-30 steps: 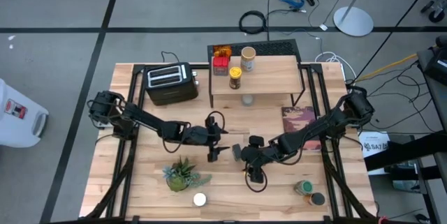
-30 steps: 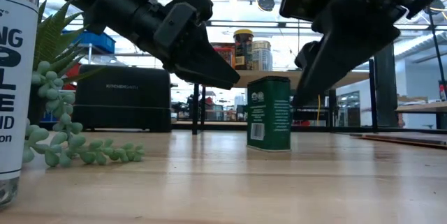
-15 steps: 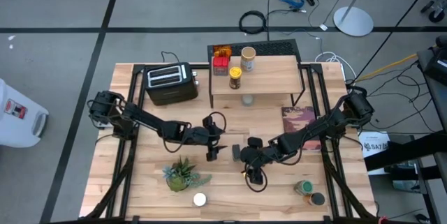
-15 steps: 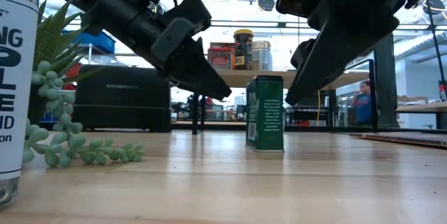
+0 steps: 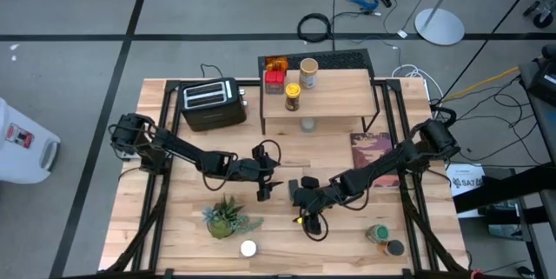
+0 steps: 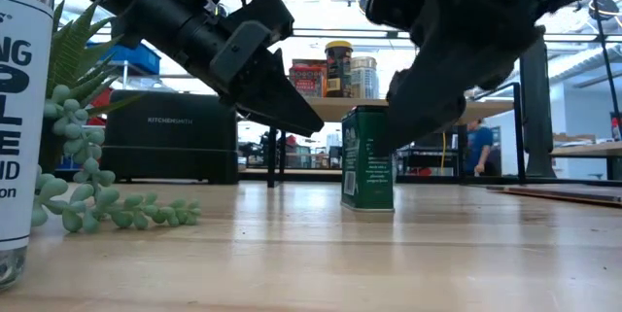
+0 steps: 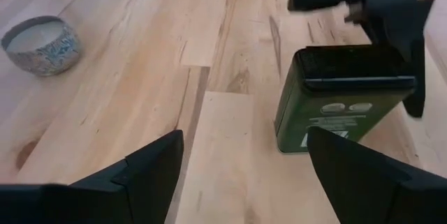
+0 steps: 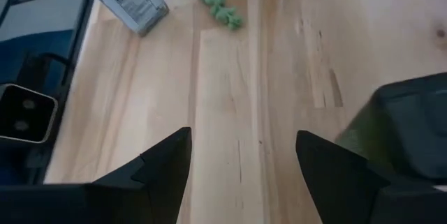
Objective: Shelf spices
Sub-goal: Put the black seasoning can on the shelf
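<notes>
The dark green square tin [image 6: 367,156] [image 7: 342,98] [image 5: 293,185] stands upright on its base on the table, between my two grippers. My left gripper [image 7: 244,175] [image 5: 265,188] is open and level, a short way to the table's left of the tin, which is ahead of its fingers but off to one side. My right gripper [image 8: 248,172] [image 5: 304,202] is open, low over the table. The tin [image 8: 412,119] lies outside its fingers, beside one of them. Several spice jars stand on the shelf [image 5: 339,96]. A white-capped shaker [image 5: 248,248] stands near the table's near edge. My right gripper comes slanting down from the table's right. The outer side of one finger [image 7: 415,77] lies at the tin's upper side edge [image 7: 401,84]. I cannot tell whether it touches. The tin stands upright on the table.
A black toaster [image 5: 210,105] stands left of the shelf. A small green plant [image 5: 228,216] sits near my left arm. A book [image 5: 372,149] lies at the right, with a round patterned tin [image 5: 380,233] and a dark lid [image 5: 395,247] near the right corner.
My right gripper has moved toward the table's left beside the tin. The tin has turned about on its base and slid slightly toward the table's left. It now shows the same faces to the low view at a new angle. My left gripper has shifted slightly.
</notes>
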{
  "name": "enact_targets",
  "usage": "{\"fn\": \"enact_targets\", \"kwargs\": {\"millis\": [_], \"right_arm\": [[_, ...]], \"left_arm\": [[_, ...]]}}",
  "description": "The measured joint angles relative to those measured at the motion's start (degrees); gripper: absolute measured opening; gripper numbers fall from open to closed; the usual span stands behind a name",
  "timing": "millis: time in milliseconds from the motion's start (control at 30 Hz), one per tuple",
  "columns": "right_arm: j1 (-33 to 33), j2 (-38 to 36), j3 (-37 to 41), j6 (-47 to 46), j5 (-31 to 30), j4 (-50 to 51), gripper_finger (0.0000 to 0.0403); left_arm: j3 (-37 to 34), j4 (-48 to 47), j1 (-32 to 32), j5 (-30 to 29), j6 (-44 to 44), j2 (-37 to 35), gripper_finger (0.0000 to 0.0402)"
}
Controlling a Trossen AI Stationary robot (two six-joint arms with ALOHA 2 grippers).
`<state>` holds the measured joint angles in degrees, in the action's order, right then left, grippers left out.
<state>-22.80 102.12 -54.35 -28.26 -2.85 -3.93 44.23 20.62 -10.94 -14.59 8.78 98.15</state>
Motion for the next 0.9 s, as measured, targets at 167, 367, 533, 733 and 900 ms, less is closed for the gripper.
{"fn": "enact_targets", "kwargs": {"millis": [167,367,533,733,900], "right_arm": [[0.6,2.0,0.0,1.8,0.1,-4.1,0.0244],[1.3,2.0,0.0,6.0,0.0,-11.0,0.0244],[2.6,2.0,0.0,6.7,0.1,-11.8,0.0244],[1.8,-0.2,-0.3,5.8,4.4,-11.5,0.0244],[0.3,-3.1,-0.8,5.8,3.9,-7.0,0.0244]], "left_arm": [[0.0,-0.1,0.0,-2.1,0.5,0.0,0.0315],[0.0,0.4,0.0,-2.3,1.2,1.5,0.0315],[0.0,1.0,0.0,-2.3,1.5,3.1,0.0315],[0.0,1.5,0.0,-3.6,2.4,3.0,0.0315],[0.0,1.9,0.1,-3.6,2.4,3.0,0.0315]]}}
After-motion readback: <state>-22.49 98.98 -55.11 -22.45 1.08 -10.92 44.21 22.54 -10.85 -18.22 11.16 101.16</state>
